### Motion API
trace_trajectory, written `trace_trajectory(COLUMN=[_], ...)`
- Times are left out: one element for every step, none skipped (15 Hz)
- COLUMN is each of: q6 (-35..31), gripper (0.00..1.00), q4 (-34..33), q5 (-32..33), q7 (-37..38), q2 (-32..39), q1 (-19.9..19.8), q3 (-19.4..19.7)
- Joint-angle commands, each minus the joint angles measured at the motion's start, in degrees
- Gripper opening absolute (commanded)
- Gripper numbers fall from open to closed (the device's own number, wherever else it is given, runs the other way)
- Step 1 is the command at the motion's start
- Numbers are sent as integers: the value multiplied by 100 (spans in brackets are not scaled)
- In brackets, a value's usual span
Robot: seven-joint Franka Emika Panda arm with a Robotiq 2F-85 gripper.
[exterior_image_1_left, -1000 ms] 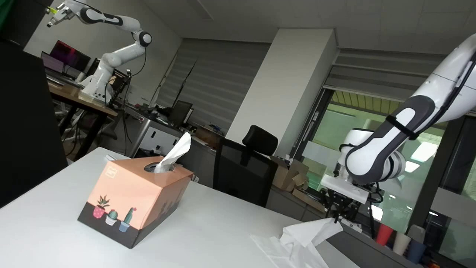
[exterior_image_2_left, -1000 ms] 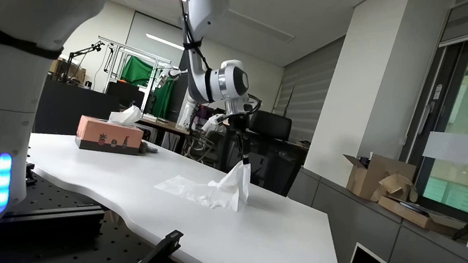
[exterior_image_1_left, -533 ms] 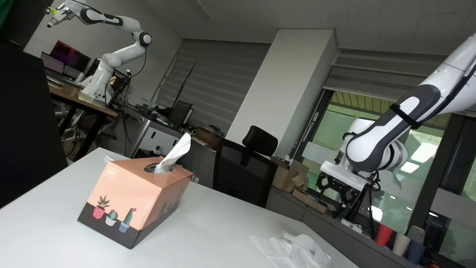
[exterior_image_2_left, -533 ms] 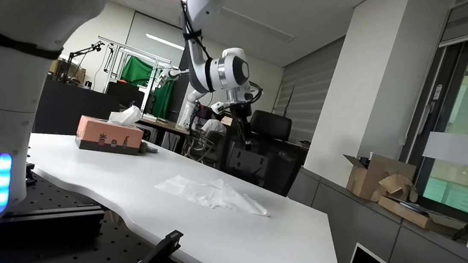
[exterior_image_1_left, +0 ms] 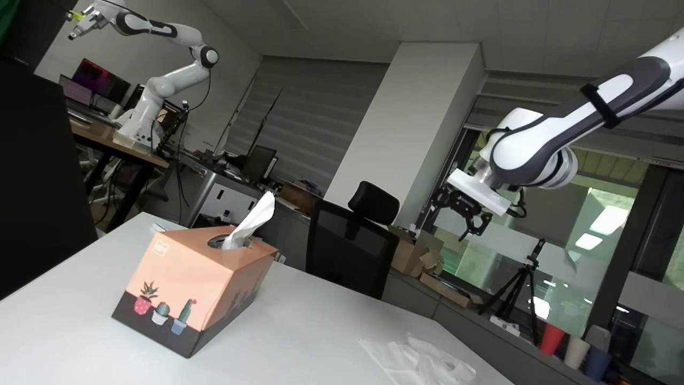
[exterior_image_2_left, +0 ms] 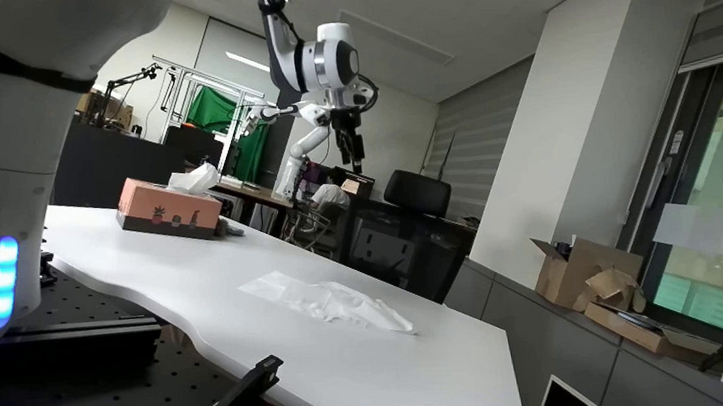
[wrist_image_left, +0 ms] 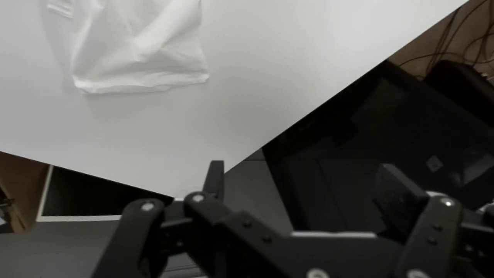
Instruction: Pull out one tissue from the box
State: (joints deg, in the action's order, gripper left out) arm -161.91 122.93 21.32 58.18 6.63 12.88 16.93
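Note:
A creased white tissue (exterior_image_1_left: 419, 361) lies limp on the white table, apart from the box; in an exterior view the tissue (exterior_image_2_left: 338, 303) stretches toward the table's far end. The salmon-pink box (exterior_image_1_left: 181, 272) with cactus pictures stands upright, and the box (exterior_image_2_left: 166, 208) also shows in an exterior view. From its top slot sticks up a white tissue end (exterior_image_1_left: 254, 220). High above the table, clear of both, hangs my gripper (exterior_image_1_left: 473, 233). In the wrist view the gripper (wrist_image_left: 303, 170) has widely parted fingers and nothing between them; the tissue (wrist_image_left: 142, 54) is at upper left.
The white table (exterior_image_2_left: 444, 367) ends near the lying tissue. A black office chair (exterior_image_1_left: 352, 246) stands just past its edge. A black clamp (exterior_image_2_left: 241, 397) grips the near edge by the arm's base. A tripod (exterior_image_1_left: 515, 291) stands beyond the table.
A second ago the gripper held up one corner of the tissue. It has opened, the corner has dropped flat onto the table, and the arm has risen well above it.

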Motion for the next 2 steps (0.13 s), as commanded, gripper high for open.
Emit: trace_trajectory(q6=[65,92], gripper=[100,100], q4=[1,4], q5=[-13,-13], q7=[-23,-35], q2=[-80,-115], q1=[59,85], q3=[-66,-89])
